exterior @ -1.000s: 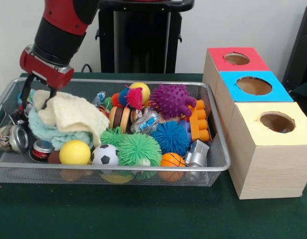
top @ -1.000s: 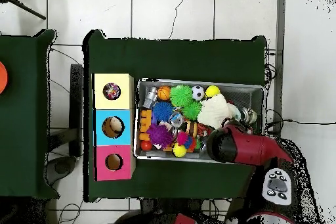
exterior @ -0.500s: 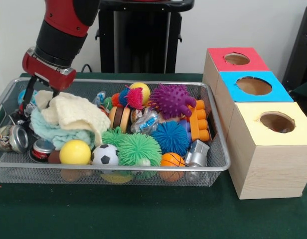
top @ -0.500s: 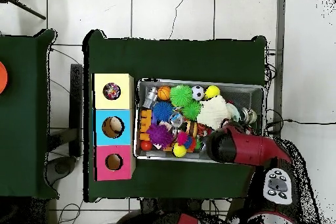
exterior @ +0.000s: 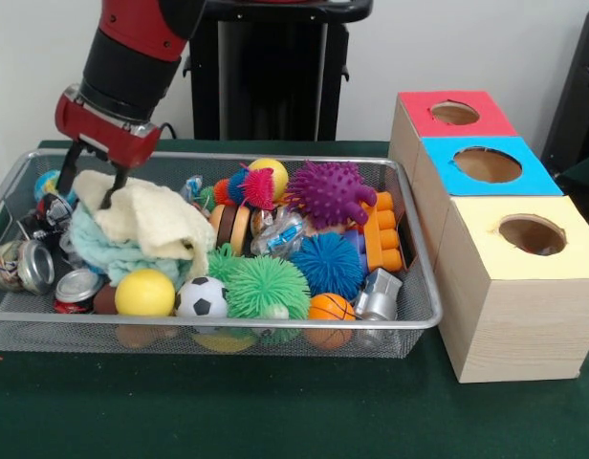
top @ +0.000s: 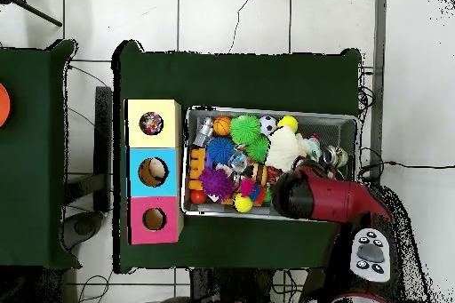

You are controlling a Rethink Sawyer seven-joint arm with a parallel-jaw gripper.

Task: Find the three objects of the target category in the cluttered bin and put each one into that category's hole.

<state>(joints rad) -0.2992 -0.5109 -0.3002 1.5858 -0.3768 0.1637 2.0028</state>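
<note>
At bin's [exterior: 228, 330] end farthest from boxes: gripper [exterior: 87, 188] open over cream cloth [exterior: 146, 218], teal cloth [exterior: 108, 253] bunched beneath. Risk: thin grip slips, or teal cloth drags along toward yellow hole [exterior: 532, 234].

A purple spiky ball [exterior: 330, 192] lies beside orange blocks [exterior: 382, 232]; a soccer ball [exterior: 201, 297] sits nearer.

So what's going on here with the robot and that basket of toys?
The red arm's gripper is at the left end of the wire bin, its fingers astride a cream cloth that lies bunched over a pale blue one. It doesn't have hold of the cloth. The yellow box's hole waits at the bin's other end.
</note>
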